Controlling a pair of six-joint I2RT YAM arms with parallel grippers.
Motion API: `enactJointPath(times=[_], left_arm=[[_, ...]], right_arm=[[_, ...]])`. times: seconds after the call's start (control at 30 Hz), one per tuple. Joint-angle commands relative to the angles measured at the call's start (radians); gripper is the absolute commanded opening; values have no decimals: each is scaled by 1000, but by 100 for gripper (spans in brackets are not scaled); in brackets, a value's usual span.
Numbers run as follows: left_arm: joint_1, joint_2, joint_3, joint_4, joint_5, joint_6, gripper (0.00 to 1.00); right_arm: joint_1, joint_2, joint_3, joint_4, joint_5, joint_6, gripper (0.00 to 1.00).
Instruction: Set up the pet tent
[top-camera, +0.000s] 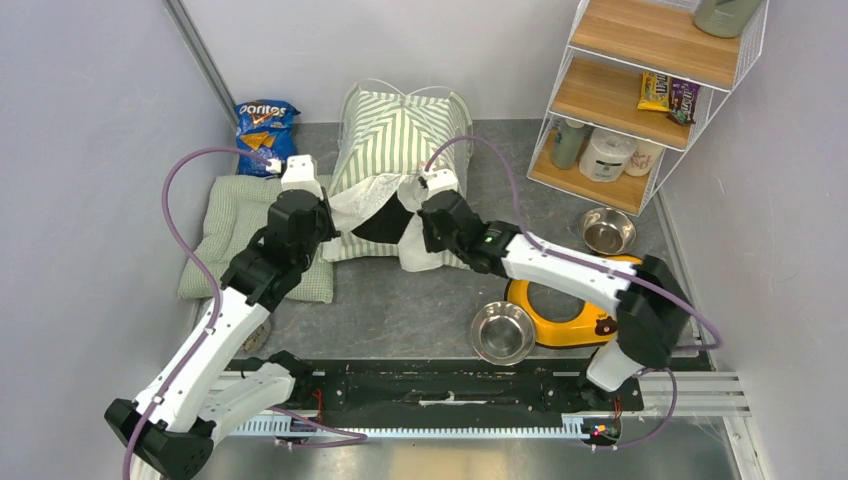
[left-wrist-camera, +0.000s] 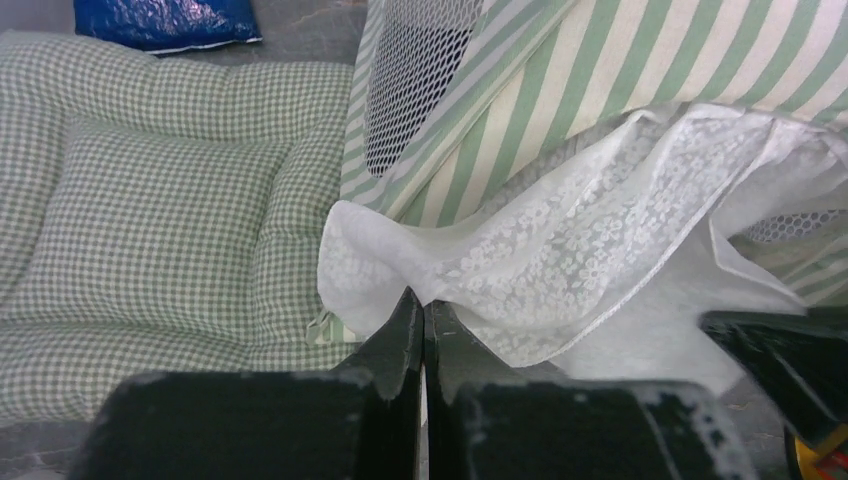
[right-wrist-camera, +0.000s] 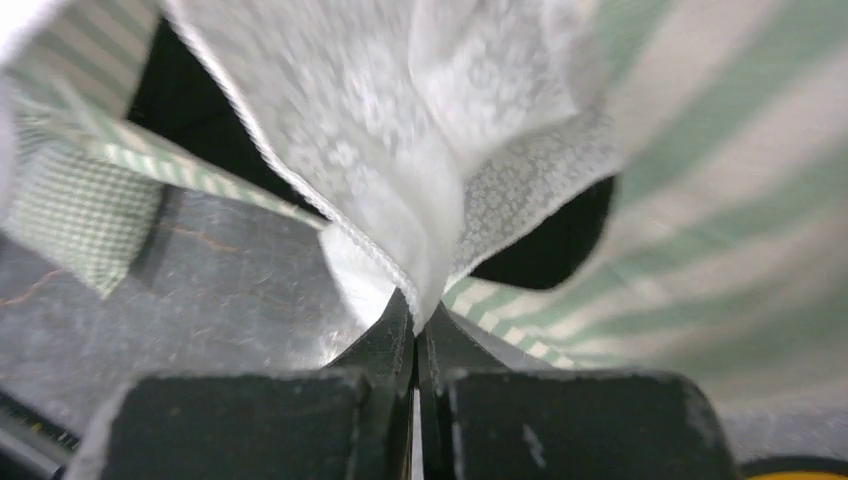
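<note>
At pet tent (top-camera: 400, 130) mouth | left gripper (left-wrist-camera: 422, 306), right gripper (right-wrist-camera: 415, 325) pinch lace hem (left-wrist-camera: 540, 260)

Striped pet tent (top-camera: 400, 140), upright, lace curtain drooping

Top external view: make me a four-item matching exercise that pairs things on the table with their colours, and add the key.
Things:
1. Doritos bag
2. cushion
3. pet tent
4. double-bowl holder

Colours:
a. yellow
b. green-and-white stripes
c. blue
d. fine pale green check

Pairs: 1-c, 2-d, 3-b, 4-a
</note>
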Motion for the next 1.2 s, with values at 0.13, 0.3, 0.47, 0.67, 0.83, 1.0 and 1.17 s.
enactJointPath(times=[0.13, 0.3, 0.47, 0.67, 0.83, 1.0, 1.17], left_arm=[[-3, 67, 131, -37, -27, 98, 2], [0, 126, 194, -59, -71, 204, 2], [7, 192, 262, -60, -71, 314, 2], [17, 274, 328, -14, -66, 458, 2], [24, 318, 354, 36, -28, 579, 2], [48, 341, 378, 101, 38, 672, 2], [71, 372, 429, 130, 120, 740, 2]], right_arm=[[-16, -222, 100, -235, -170, -55, 0], [-39, -175, 297, -549, -90, -120, 0], [-48, -115, 463, -710, 93, -269, 0], [-72, -25, 618, -751, 178, -533, 0], [-89, 33, 694, -714, 259, -715, 0], [-126, 46, 695, -582, 237, -841, 6], [-138, -11, 593, -376, 123, -903, 12]])
